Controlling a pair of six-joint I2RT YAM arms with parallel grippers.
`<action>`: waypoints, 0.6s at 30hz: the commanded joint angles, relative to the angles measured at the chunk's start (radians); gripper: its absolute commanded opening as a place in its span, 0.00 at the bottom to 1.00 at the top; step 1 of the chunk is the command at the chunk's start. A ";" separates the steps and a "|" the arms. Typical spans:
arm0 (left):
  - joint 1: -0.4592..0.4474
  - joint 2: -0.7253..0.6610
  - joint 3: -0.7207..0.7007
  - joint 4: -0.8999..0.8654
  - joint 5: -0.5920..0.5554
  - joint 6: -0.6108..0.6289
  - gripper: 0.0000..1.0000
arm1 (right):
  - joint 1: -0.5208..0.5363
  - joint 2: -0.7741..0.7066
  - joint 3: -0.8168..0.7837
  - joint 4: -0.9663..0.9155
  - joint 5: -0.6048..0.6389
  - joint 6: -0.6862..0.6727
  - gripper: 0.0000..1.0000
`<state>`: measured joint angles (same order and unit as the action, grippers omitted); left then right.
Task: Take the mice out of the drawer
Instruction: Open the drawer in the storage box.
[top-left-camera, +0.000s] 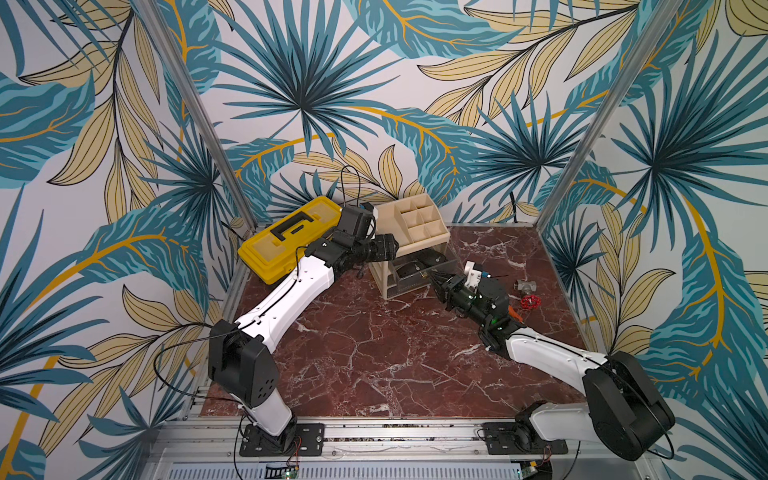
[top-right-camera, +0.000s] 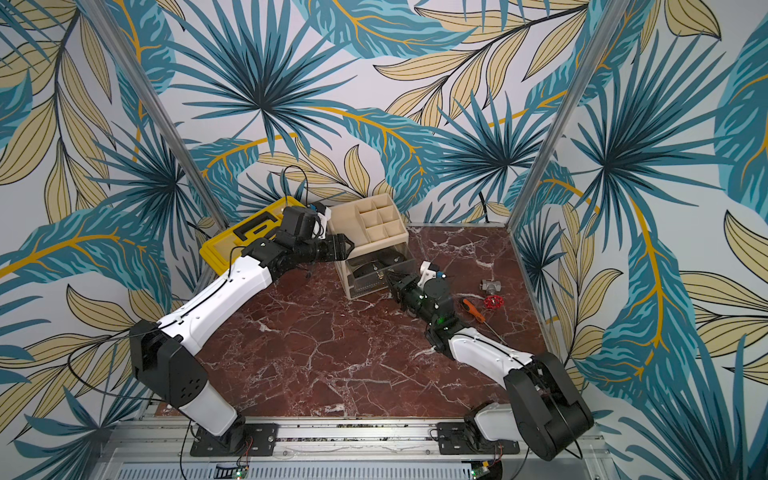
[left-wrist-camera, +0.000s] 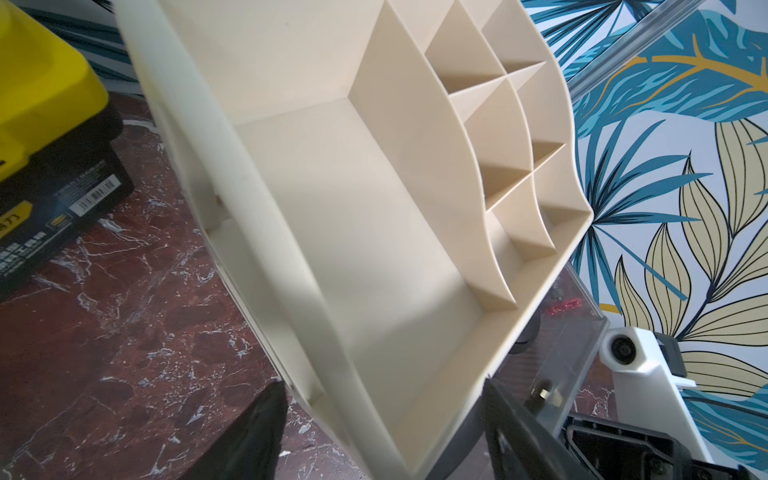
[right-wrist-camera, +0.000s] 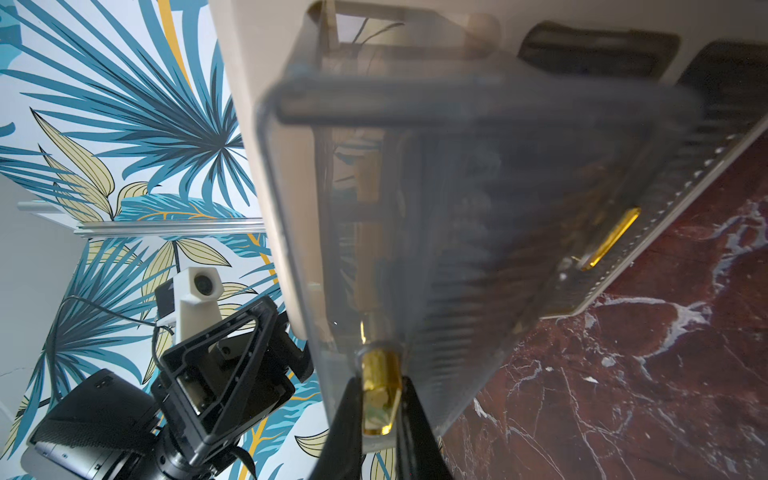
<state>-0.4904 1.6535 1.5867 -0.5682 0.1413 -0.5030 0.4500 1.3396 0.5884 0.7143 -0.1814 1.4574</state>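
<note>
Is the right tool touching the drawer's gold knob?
Touching. The right wrist view shows the right tool clamping the gold knob, fingers flush against both its sides.

Tropical leaf wallpaper (top-left-camera: 374, 83) covers 3 walls around a veined red-brown marble floor (top-left-camera: 374, 353).

table (top-left-camera: 374, 353) glossy red-brown marble-look slab, white veins | organiser (left-wrist-camera: 374, 208) cream plastic, smooth, matt | drawer (right-wrist-camera: 478, 187) smoky see-through plastic, ribbed front — knob (right-wrist-camera: 380, 390) shiny gold metal look | mice (top-left-camera: 409, 270) dark, matt | toolbox (top-left-camera: 266, 253) yellow plastic | valve (top-left-camera: 524, 286) dull grey metal
</note>
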 joint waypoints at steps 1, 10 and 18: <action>-0.004 0.004 0.058 -0.025 -0.010 0.018 0.77 | -0.009 -0.018 -0.043 -0.027 0.000 -0.043 0.10; -0.005 0.010 0.060 -0.025 -0.032 0.012 0.76 | -0.016 -0.094 -0.094 -0.079 -0.006 -0.048 0.10; -0.004 0.015 0.083 -0.033 -0.042 0.016 0.76 | -0.021 -0.139 -0.132 -0.100 -0.007 -0.040 0.09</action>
<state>-0.4904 1.6573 1.6028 -0.5888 0.1120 -0.5022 0.4374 1.2186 0.4931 0.6815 -0.1959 1.4506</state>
